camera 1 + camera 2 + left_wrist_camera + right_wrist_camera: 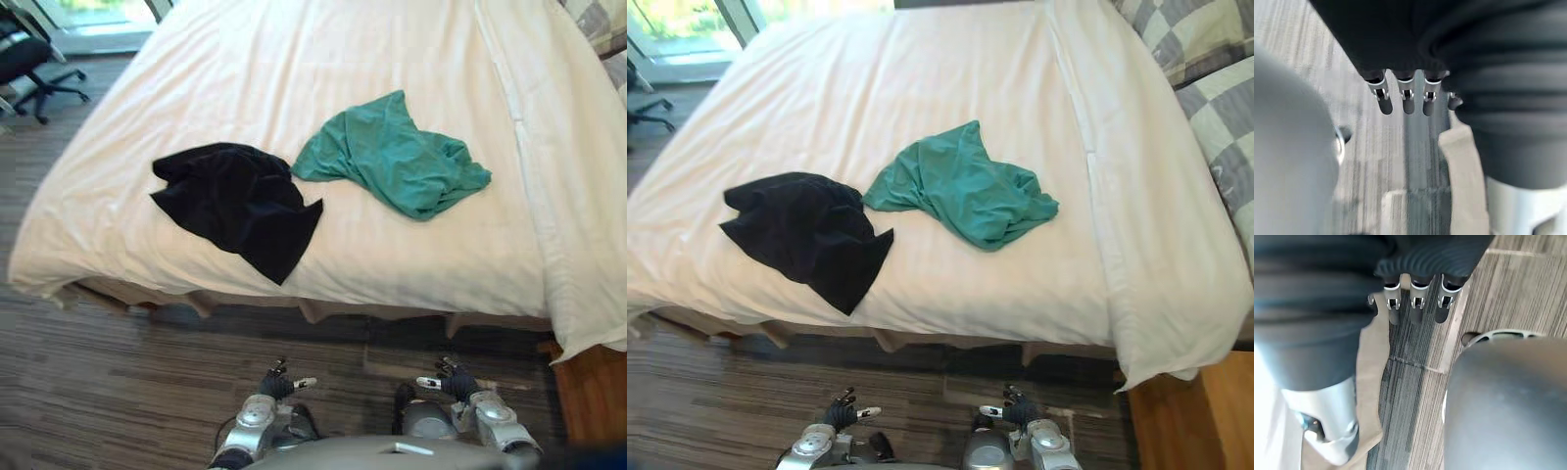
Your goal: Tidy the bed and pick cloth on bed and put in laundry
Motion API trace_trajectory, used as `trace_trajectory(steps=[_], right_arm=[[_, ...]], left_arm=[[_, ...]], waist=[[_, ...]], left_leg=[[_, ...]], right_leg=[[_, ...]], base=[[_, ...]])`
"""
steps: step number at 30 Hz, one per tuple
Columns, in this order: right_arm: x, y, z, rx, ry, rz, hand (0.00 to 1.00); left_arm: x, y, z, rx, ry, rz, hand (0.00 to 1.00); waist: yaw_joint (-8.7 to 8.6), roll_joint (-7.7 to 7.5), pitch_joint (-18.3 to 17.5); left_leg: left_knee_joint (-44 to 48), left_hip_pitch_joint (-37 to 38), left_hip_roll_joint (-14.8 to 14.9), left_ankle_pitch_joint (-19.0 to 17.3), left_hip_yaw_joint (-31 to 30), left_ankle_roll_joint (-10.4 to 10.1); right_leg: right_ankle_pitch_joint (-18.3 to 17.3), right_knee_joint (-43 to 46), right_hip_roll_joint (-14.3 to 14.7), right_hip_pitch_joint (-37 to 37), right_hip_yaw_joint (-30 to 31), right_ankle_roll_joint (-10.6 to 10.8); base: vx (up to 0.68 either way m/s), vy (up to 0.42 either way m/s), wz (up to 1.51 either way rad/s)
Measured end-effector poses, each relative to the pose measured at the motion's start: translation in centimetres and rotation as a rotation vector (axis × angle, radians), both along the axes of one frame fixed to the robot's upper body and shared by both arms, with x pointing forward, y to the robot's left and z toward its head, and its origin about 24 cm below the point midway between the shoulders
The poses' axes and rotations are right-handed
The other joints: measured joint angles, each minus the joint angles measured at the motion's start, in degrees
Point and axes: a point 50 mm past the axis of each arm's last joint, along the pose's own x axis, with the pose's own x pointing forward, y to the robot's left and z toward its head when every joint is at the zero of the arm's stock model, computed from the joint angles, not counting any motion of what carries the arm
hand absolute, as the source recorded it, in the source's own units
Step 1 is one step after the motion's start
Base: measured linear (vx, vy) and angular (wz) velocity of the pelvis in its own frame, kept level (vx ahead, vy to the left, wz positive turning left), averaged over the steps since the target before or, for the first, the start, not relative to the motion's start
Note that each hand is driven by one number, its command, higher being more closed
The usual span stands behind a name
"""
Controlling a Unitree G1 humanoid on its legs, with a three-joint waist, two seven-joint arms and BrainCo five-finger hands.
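A black cloth [238,204] lies crumpled on the white bed [323,59] near its front edge, left of centre. A teal cloth [397,157] lies bunched just right of it, a little further in. My left hand [279,383] hangs low over the floor in front of the bed, fingers straight and empty [1406,95]. My right hand [453,381] hangs likewise to the right, its fingers [1418,303] straight and holding nothing. Both hands are well short of the cloths.
A folded white duvet [1156,245] runs along the bed's right side, with checked grey pillows [1205,59] beyond it. A black office chair [29,59] stands on the wood floor [118,382] at far left, by a window.
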Motion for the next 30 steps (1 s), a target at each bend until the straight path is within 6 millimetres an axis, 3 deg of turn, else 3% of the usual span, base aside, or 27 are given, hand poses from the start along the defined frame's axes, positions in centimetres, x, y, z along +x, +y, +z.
trace_trajectory(steps=[2, 3, 5, 6, 7, 8, 11, 13, 14, 16, 20, 22, 23, 24, 26, 27, 29, 30], right_arm=[[0.1, 0.1, 0.0, -0.006, 0.014, -0.007, 0.00], [0.3, 0.0, 0.0, -0.009, 0.016, -0.010, 0.00], [1.1, -0.3, 0.3, -0.019, 0.003, -0.014, 0.00], [1.7, -0.4, 0.6, -0.013, -0.014, -0.026, 0.00], [2.1, -0.4, 0.8, -0.011, -0.028, -0.035, 0.00], [2.8, -0.2, 1.1, -0.001, -0.048, -0.044, 0.00], [3.3, -0.2, 1.5, -0.009, -0.090, -0.048, 0.00], [3.8, -0.2, 1.9, -0.039, -0.117, -0.039, 0.00], [3.8, -0.7, 2.0, -0.060, -0.119, -0.051, 0.00], [2.6, -2.3, 1.7, -0.115, -0.075, -0.069, 0.00], [0.8, -2.6, 0.9, -0.141, -0.015, -0.064, 0.00], [0.2, -2.6, 0.6, -0.150, 0.005, -0.050, 0.00], [-0.4, -2.6, 0.4, -0.148, 0.010, -0.050, 0.00], [-0.9, -2.4, 0.2, -0.143, 0.012, -0.053, 0.00], [-1.8, -1.9, -0.2, -0.128, 0.024, -0.050, 0.00], [-2.0, -1.7, -0.3, -0.134, 0.030, -0.022, 0.00], [-2.5, -0.8, -0.6, -0.110, 0.026, -0.016, 0.00], [-3.1, -0.6, -0.7, -0.096, 0.028, -0.033, 0.00]], left_arm=[[-0.3, 0.5, 0.0, 0.007, 0.003, 0.022, 0.00], [-0.4, 0.4, -0.1, 0.004, 0.008, 0.022, 0.00], [-0.4, 0.1, -0.1, -0.003, 0.002, 0.018, 0.00], [-0.2, 0.1, 0.0, -0.003, -0.013, 0.013, 0.00], [0.1, 0.1, 0.1, -0.002, -0.024, 0.009, 0.00], [0.8, 0.5, 0.4, 0.010, -0.046, 0.004, 0.00], [0.5, 0.8, 0.3, 0.005, -0.046, 0.013, 0.00], [1.2, 0.2, 0.5, -0.021, -0.071, 0.008, 0.00], [1.4, -0.4, 0.6, -0.044, -0.082, 0.001, 0.00], [1.8, -2.8, 0.8, -0.135, -0.118, 0.005, 0.00], [1.3, -4.1, 0.6, -0.194, -0.120, 0.018, 0.00], [0.9, -4.2, 0.4, -0.194, -0.103, 0.019, 0.00], [0.7, -4.1, 0.3, -0.185, -0.090, 0.000, 0.00], [0.4, -3.8, 0.1, -0.174, -0.061, -0.006, 0.00], [0.2, -3.3, -0.1, -0.157, -0.025, -0.003, 0.00], [0.0, -2.4, -0.2, -0.126, -0.003, -0.001, 0.00], [-0.7, -0.6, -0.6, -0.069, 0.050, -0.020, 0.00], [-0.9, -0.3, -0.7, -0.053, 0.076, -0.039, 0.00]], waist=[[0.38, 0.06, 0.00], [0.20, 1.02, -0.20], [-0.61, 2.23, -0.07], [-1.18, 3.51, -0.15], [-1.53, 3.73, 0.34], [-1.31, 1.76, 1.73], [-1.86, -0.10, 1.36], [-2.87, -0.23, 1.62], [-3.57, 0.57, 1.49], [-3.68, 2.42, 1.13], [-3.69, 3.45, 0.61], [-3.67, 4.14, 0.16], [-3.58, 4.08, 0.12], [-2.84, 3.16, 0.16], [-2.29, 1.93, -1.90], [-1.94, 1.17, -2.82], [-2.54, -0.26, -3.46], [-3.00, -0.64, -3.67]], left_leg=[[4.87, -2.27, 0.91, -1.14, 0.71, 0.85], [4.04, -2.43, 0.84, -2.00, 0.66, 1.19], [-1.34, -1.68, 0.42, -2.57, 0.83, 1.24], [-4.62, -1.83, 0.41, -3.52, 1.06, 0.53], [-5.84, -1.91, 0.68, -4.39, 1.47, 0.01], [-5.55, -1.97, -0.08, -4.01, 2.92, -0.06], [-2.37, -1.50, -0.63, -4.48, 5.19, -0.77], [1.65, -2.93, 0.06, -5.38, 5.10, -0.79], [3.60, -3.76, 1.75, -6.19, 5.17, -0.13], [3.76, -3.80, 5.89, -5.83, 2.94, -0.90], [0.48, -3.73, 8.29, -5.83, -3.94, -0.94], [-0.70, -3.59, 7.75, -5.88, -7.10, -1.08], [-2.14, -2.39, 6.13, -5.93, -7.80, -1.53], [-4.08, -0.20, 4.61, -4.98, -8.56, -4.74], [-6.90, 1.03, 2.71, -4.58, -5.40, -3.62], [-8.23, 0.90, 2.31, -4.39, -4.35, -3.39], [-9.73, 0.98, 1.55, -3.41, -5.60, -3.37], [-10.77, 1.00, 1.62, -2.73, -7.08, -3.32]], right_leg=[[-0.45, 0.30, -0.47, -1.15, 1.04, 0.63], [-0.55, 1.25, -0.55, -2.69, 1.93, 0.74], [-1.05, 3.75, -0.41, -6.34, 2.21, 0.71], [-2.03, 6.66, -0.06, -9.22, 1.93, 0.50], [-2.88, 9.27, 0.08, -10.85, 1.78, 0.35], [-4.85, 15.75, -1.77, -14.21, 1.09, -0.14], [-10.12, 25.56, -5.44, -19.22, 1.29, -1.86], [-11.97, 28.87, -6.48, -20.46, 3.08, -2.45], [-12.33, 29.34, -6.32, -20.52, 3.14, -2.56], [-12.63, 29.28, -5.88, -19.40, 3.77, -1.96], [-12.24, 26.72, -2.96, -17.34, 4.43, -0.18], [-10.96, 23.47, -1.35, -15.33, 4.07, 2.21], [-10.18, 21.91, -1.27, -13.58, 3.59, 3.47], [-9.40, 20.98, -1.72, -12.86, 3.91, 3.26], [-8.78, 17.91, -4.18, -11.64, 1.01, 2.27], [-7.13, 15.21, -4.39, -10.61, -0.17, 3.49], [-3.71, 9.75, -2.38, -8.51, 0.92, 5.66], [-1.73, 6.28, -1.14, -6.48, 1.28, 5.04]], base=[[-0.09, 0.086, -0.34], [-0.10, 0.125, -0.28], [-0.09, 0.098, -0.19], [-0.08, 0.039, -0.06], [-0.08, -0.004, -0.06], [-0.08, -0.062, -0.25], [-0.03, -0.139, -0.29], [0.00, -0.260, -0.14], [-0.03, -0.339, -0.12], [-0.03, -0.224, -0.12], [-0.03, 0.004, -0.24], [0.01, 0.186, -0.27], [0.04, 0.270, -0.25], [0.03, 0.293, -0.26], [0.04, 0.299, -0.30], [0.08, 0.302, -0.26], [0.13, 0.157, 0.17], [0.17, 0.075, 0.49]])
